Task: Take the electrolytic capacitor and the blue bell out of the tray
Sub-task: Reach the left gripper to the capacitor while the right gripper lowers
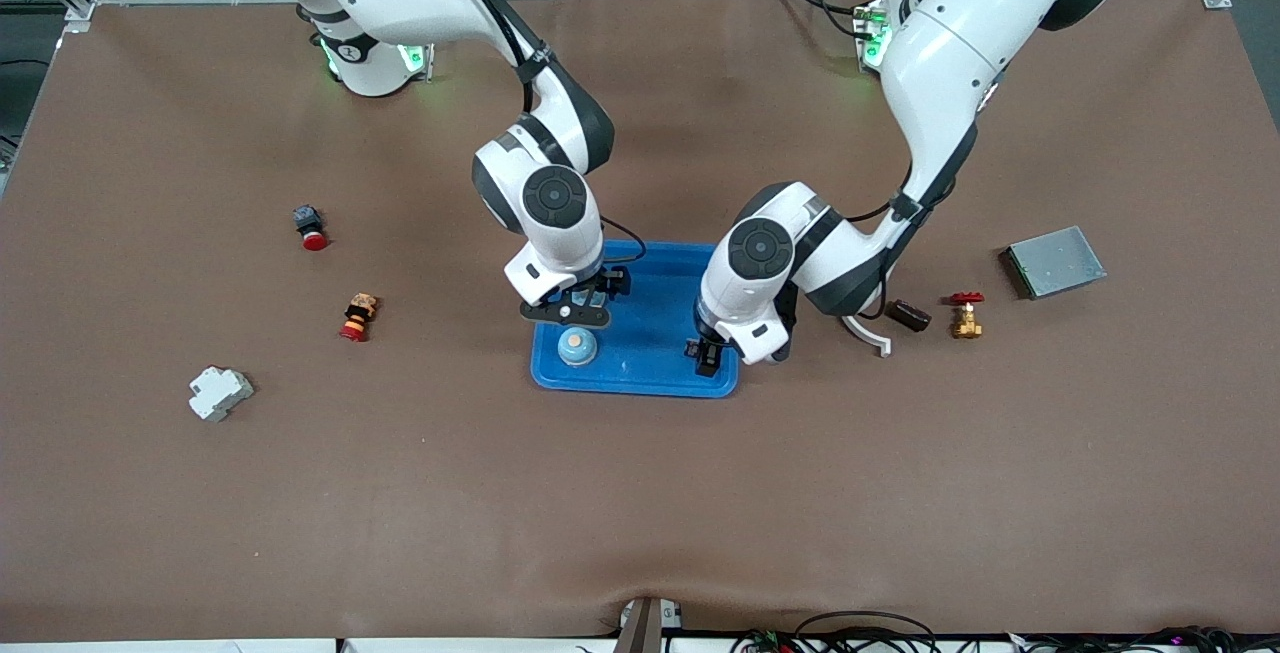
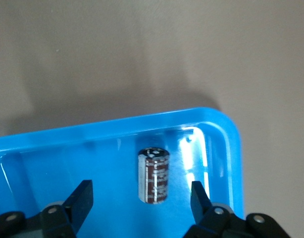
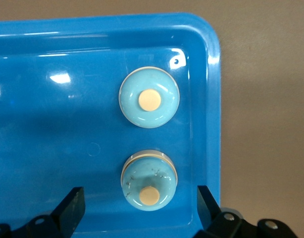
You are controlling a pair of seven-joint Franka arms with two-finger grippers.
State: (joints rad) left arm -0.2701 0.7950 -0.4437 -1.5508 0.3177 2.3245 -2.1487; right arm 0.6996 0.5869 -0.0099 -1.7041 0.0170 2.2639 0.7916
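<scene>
On the blue tray (image 1: 650, 358), one capacitor and two bells lie under two spread grippers.

Front view: the tray sits mid-table; the right gripper (image 1: 568, 311) hangs over its end toward the right arm, just above a pale blue bell (image 1: 577, 345), and the left gripper (image 1: 708, 354) hangs over the corner toward the left arm. Seven loose items lie on the cloth: a red button switch (image 1: 311, 227), a small yellow-red part (image 1: 358, 317), a white breaker (image 1: 219, 392), a white curved handle, a dark block (image 1: 908, 314), a brass valve (image 1: 966, 316) and a grey metal box (image 1: 1054, 261).
Left wrist view: one capacitor (image 2: 154, 175) lies inside the tray corner between the widely parted fingers (image 2: 79, 203), touching neither.
Right wrist view: two bells lie side by side in the tray, one (image 3: 149, 99) clear of the gripper, the second bell (image 3: 149, 179) between the wide-spread fingers (image 3: 70, 207), ungripped.
</scene>
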